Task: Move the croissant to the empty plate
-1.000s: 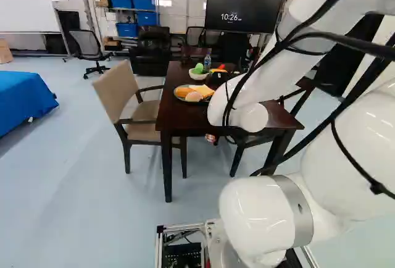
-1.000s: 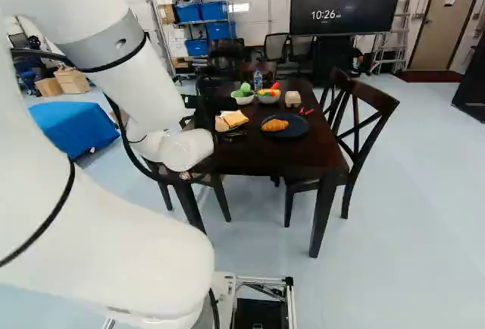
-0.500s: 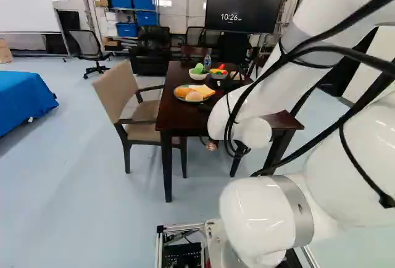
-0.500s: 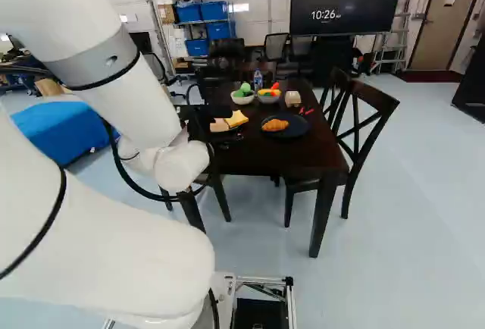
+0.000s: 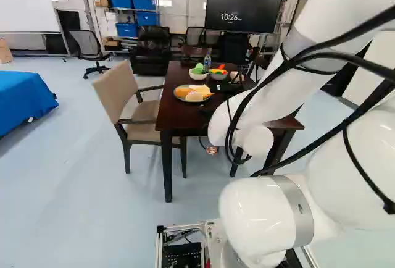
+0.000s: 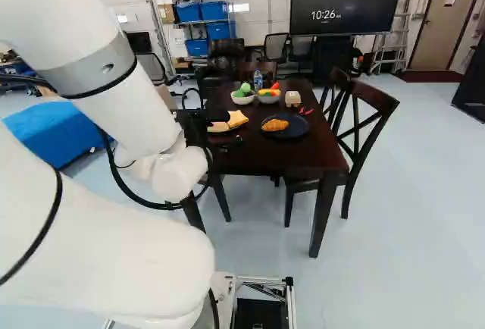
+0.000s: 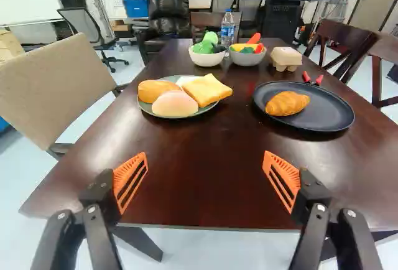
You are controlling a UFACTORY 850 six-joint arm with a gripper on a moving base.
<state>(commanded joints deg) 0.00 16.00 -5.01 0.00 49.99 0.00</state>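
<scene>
The end effector, a black two-finger gripper (image 6: 226,129) with slotted orange pads (image 7: 130,181), is released: its fingers stand wide apart with nothing between them. The golden-brown, ridged croissant (image 7: 287,103) rests on the round black plate (image 7: 329,113), ahead of the gripper in the wrist view and to its right in the right base view. The plate sits on the dark-brown wooden table (image 7: 199,164). A round grey-green plate (image 7: 147,109) beside it holds an orange-brown roll (image 7: 155,88), a pale domed bun (image 7: 175,104) and a yellow square slice (image 7: 208,89). Beyond both plates stand a white bowl (image 7: 206,59) and a grey bowl (image 7: 246,59), near a clear blue-labelled bottle (image 7: 227,28) and a beige molded carton (image 7: 286,57).
</scene>
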